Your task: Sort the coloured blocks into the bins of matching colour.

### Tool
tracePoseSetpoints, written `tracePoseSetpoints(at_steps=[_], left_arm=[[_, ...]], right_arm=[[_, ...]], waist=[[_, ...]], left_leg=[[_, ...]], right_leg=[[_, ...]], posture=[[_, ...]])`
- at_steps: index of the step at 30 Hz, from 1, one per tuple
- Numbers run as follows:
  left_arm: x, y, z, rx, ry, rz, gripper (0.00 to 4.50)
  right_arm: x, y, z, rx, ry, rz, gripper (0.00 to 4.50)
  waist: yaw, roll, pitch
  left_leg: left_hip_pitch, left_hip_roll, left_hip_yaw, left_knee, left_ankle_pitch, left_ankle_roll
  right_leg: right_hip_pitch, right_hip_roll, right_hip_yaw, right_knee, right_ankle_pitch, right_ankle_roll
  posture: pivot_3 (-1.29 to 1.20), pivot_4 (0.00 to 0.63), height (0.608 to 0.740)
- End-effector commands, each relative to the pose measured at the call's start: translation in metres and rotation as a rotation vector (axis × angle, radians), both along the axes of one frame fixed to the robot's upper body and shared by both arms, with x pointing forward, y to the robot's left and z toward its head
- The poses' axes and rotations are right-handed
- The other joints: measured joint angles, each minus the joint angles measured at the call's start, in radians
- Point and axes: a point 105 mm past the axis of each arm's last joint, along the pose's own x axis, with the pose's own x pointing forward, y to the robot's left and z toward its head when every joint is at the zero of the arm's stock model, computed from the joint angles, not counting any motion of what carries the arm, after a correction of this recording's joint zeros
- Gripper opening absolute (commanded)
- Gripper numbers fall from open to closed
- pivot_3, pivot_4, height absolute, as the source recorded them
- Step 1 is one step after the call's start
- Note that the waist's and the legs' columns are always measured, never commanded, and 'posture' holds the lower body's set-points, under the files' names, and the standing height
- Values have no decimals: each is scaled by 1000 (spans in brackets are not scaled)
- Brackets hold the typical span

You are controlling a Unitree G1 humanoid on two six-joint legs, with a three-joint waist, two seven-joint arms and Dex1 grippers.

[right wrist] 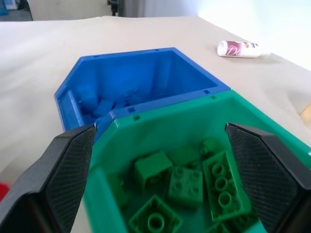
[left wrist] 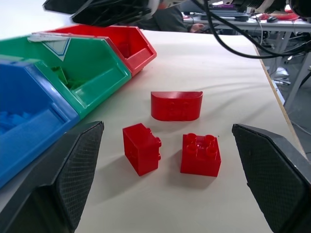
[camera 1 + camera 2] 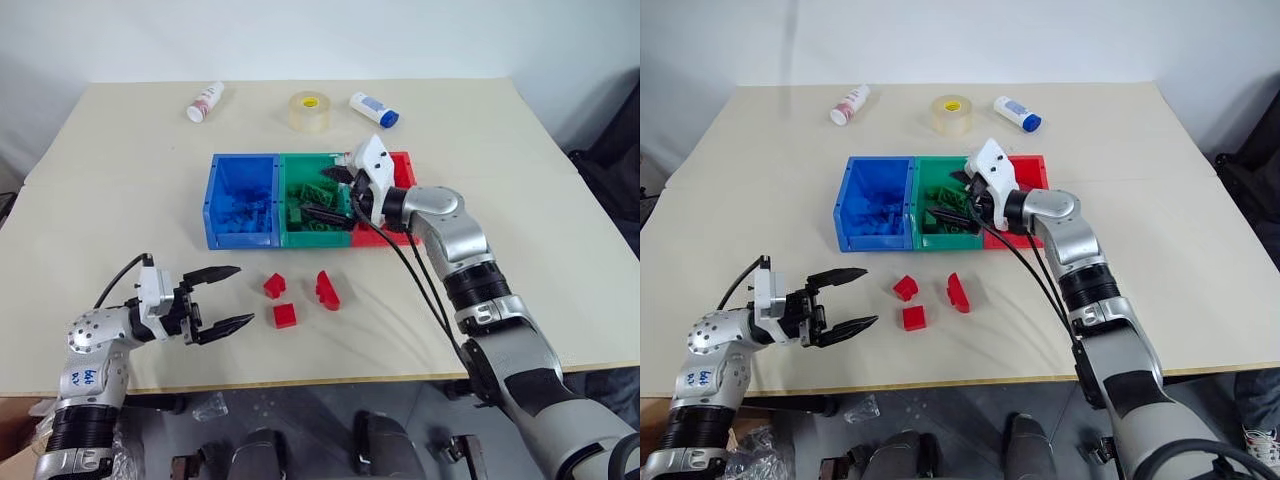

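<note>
Left tool (image 3: 218,298) spread wide, empty; three red blocks (image 3: 285,316) on bench just ahead of its tips (nearer arm). Right tool (image 3: 330,195) apart over green bin (image 3: 296,237); blue bin (image 3: 403,168) beyond.

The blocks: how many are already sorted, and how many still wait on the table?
Done: the blue bin holds blue blocks and the green bin holds a pile of green blocks. In hand: nothing; the right gripper hangs open over the green bin, and the left gripper is open near the loose bricks. Left: three red blocks lie on the table, not yet in the red bin.
</note>
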Motion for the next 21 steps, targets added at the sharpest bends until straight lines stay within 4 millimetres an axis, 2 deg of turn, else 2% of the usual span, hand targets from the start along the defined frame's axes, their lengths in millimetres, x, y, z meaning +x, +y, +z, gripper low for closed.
tracePoseSetpoints(at_steps=[1, 3, 5, 7, 11, 14, 16, 21], left_arm=[[1, -1, 3, 4, -26, -16, 4500], [4, 1, 2, 11, -25, -15, 4500], [6, 4, 1, 18, -26, -8, 4500], [8, 9, 1, 22, -24, 0, 4500], [11, 17, -3, 34, -11, 7, 4500], [14, 18, -3, 35, -11, 7, 4500], [15, 18, -3, 36, -11, 5, 4500], [18, 15, -2, 34, -12, -7, 4500]], right_arm=[[-24, -14, 2, -15, -2, 90, 4453], [-50, -28, -10, -61, 29, 183, 4453], [-67, -44, -19, -90, 60, 207, 4453], [-80, -65, -29, -115, 85, 187, 4453], [-111, -127, -55, -189, 181, 72, 4453], [-126, -161, -64, -219, 238, -26, 4453], [-131, -171, -66, -225, 255, -60, 4453], [-136, -177, -64, -243, 258, -84, 4453]], waist=[[3, 0, 0], [9, 0, 0], [16, 0, 0], [21, 0, 0], [28, 0, 0], [31, 0, 0], [26, 0, 0], [23, 0, 0]], left_leg=[[0, 0, 0, 0, 0, 0], [0, 0, 0, 0, 0, 0], [0, 0, 0, 0, 0, 0], [0, 0, 0, 1, 0, 0], [0, 0, 0, 1, -1, 0], [0, 0, 0, 1, -1, 1], [0, 0, 1, 2, -2, 1], [3, 1, 2, 1, -2, 1]], right_leg=[[0, 0, 0, 0, 0, 0], [0, 0, 0, -1, 0, 0], [0, 0, 0, -1, 0, 0], [0, 0, 0, -1, 0, 0], [0, 0, 0, -2, 0, 0], [2, 0, 0, -4, 1, 1], [2, 0, 0, -6, 1, 2], [2, 0, 0, -7, 1, 1]], posture=[[0, 150, 740], [0, 150, 740], [0, 150, 740], [0, 150, 740], [0, 150, 740], [0, 150, 740], [0, 150, 740], [0, 150, 740]])
